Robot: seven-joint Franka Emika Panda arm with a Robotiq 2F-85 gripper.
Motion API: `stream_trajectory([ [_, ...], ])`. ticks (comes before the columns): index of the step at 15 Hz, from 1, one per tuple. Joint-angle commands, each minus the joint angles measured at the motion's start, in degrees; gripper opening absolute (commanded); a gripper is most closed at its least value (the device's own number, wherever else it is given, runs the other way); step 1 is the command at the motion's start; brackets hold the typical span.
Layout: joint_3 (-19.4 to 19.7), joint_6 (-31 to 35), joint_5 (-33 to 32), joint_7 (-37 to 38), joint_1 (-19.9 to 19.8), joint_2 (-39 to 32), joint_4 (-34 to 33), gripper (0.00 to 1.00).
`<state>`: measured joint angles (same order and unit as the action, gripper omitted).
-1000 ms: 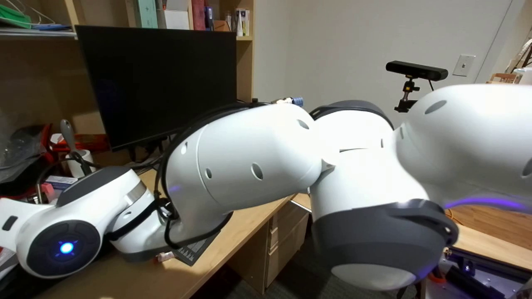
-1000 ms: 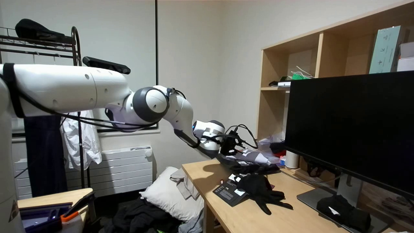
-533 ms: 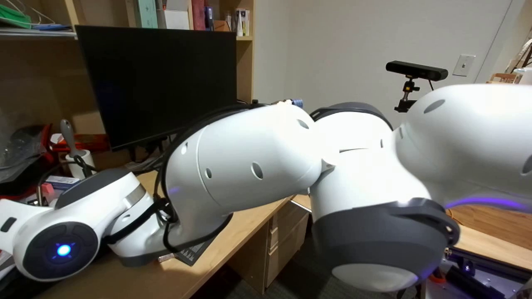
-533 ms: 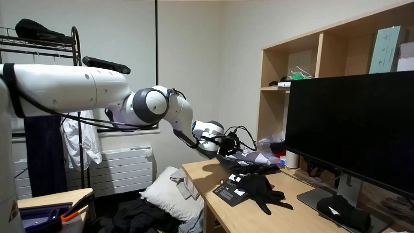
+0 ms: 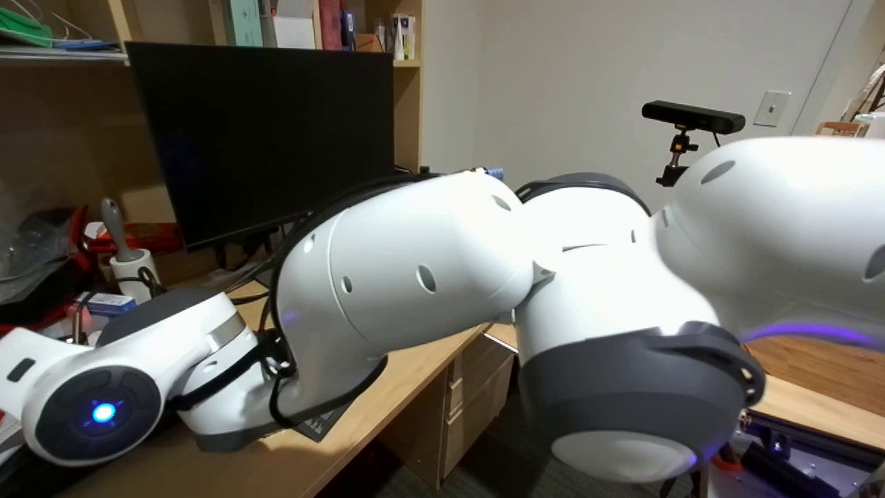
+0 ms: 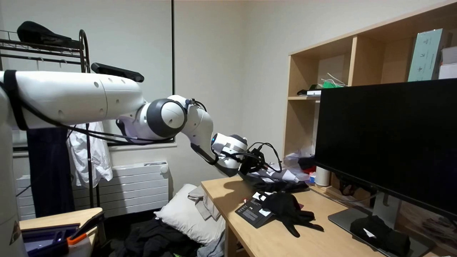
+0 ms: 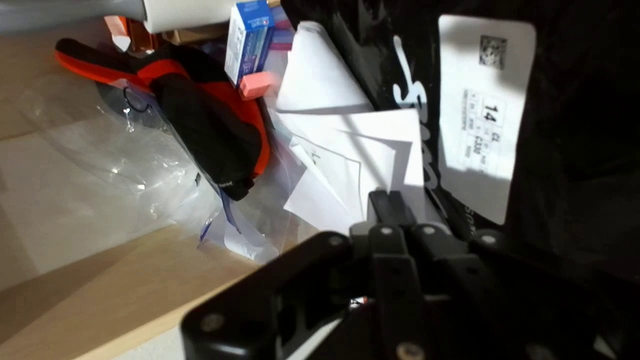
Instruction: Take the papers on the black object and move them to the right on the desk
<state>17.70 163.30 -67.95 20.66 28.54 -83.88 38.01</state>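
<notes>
A: Your wrist is sinking slightly, compared with a second ago. Where is that bringing you?

B: Down to the papers, by my reading. They are lying along the edge of the bag, seemingly overlapping it and spilling past it, and the bag is lying near the far end of the desk.

A: And your gripper?

B: Its jaws are standing narrow, tips together, showing against the papers in the wrist view. (Whether a sheet is sitting between them, I cannot tell.)

A: So you are probably trying the pinch; the papers are lying at the bag, so the whole move to the right is remaining.

B: Then before travelling, you are needing proof. Lifting gently should be showing you: if a corner is rising with the tips, you are likely holding something; if not, you are needing to spread the jaws and reach lower. The papers are looking loose, so you may be leaving some behind.
</notes>
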Motion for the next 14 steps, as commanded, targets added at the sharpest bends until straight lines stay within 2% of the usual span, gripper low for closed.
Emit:
stream_trajectory([
  [1, -4.4, 1.6, 3.1, -5.0, -3.0, 9.2, 12.5, 0.0],
  [5, -12.1, -1.0, 5.8, -13.5, -7.0, 18.2, 21.6, 0.0],
  [9, -25.7, -2.8, 10.3, -26.7, -13.7, 26.5, 30.7, 0.0],
  [14, -36.8, -13.2, 15.8, -34.8, -20.5, 36.1, 43.3, 0.0],
])
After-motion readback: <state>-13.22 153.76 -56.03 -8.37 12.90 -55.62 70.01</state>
